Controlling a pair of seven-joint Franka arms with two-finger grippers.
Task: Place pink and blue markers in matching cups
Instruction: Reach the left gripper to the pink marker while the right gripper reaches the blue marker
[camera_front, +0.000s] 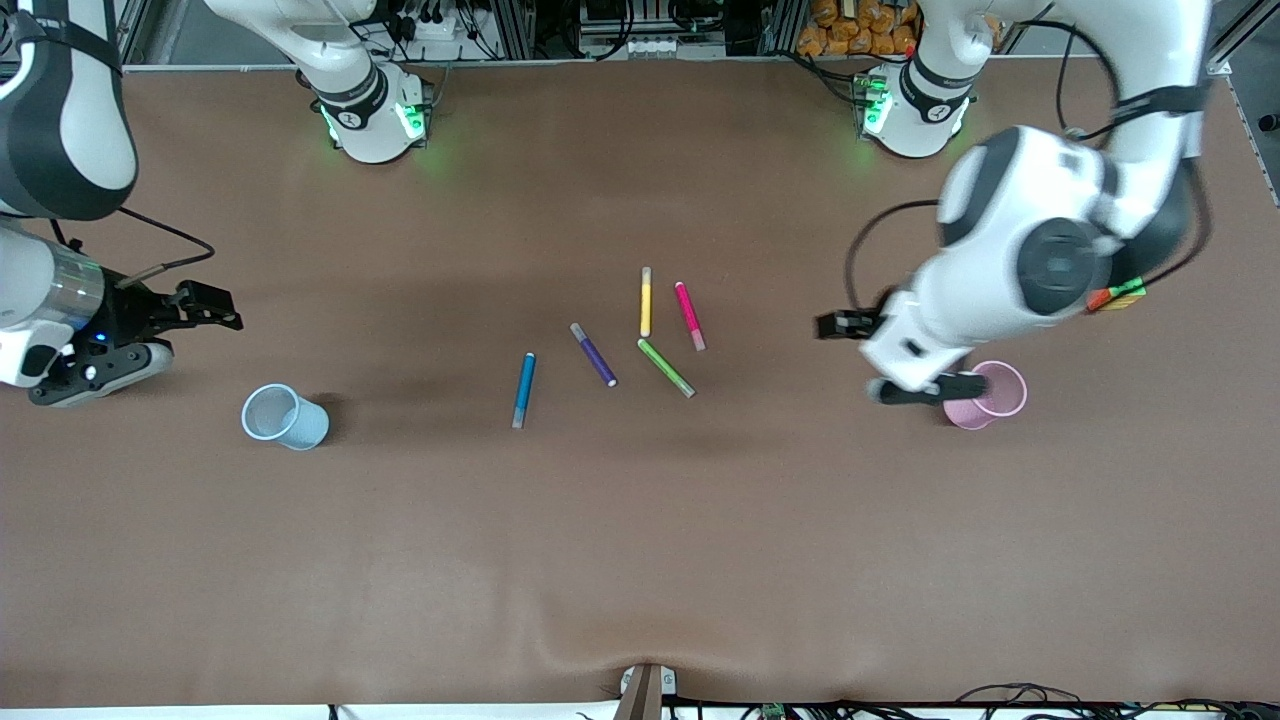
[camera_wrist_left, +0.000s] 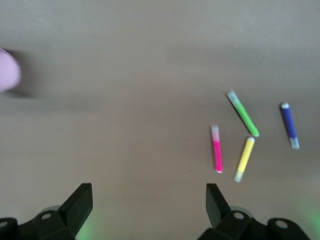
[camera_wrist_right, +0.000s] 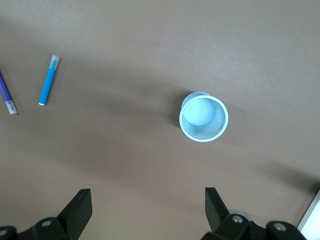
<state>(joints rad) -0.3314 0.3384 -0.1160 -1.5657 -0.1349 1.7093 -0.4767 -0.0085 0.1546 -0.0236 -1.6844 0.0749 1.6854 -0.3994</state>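
Observation:
The pink marker (camera_front: 689, 316) lies mid-table among other pens and also shows in the left wrist view (camera_wrist_left: 217, 150). The blue marker (camera_front: 524, 389) lies nearer the front camera, toward the right arm's end, and shows in the right wrist view (camera_wrist_right: 48, 81). The light blue cup (camera_front: 285, 417) stands upright and empty (camera_wrist_right: 203, 116). The light pink cup (camera_front: 990, 395) stands toward the left arm's end, with only its edge in the left wrist view (camera_wrist_left: 7, 70). My left gripper (camera_front: 880, 357) is open and empty beside the pink cup (camera_wrist_left: 149, 192). My right gripper (camera_front: 140, 340) is open and empty near the blue cup (camera_wrist_right: 148, 197).
A yellow pen (camera_front: 646, 301), a green pen (camera_front: 666, 368) and a purple pen (camera_front: 593, 354) lie close to the pink marker. A small multicoloured cube (camera_front: 1118, 294) sits by the left arm. The arms' bases stand along the table's edge farthest from the front camera.

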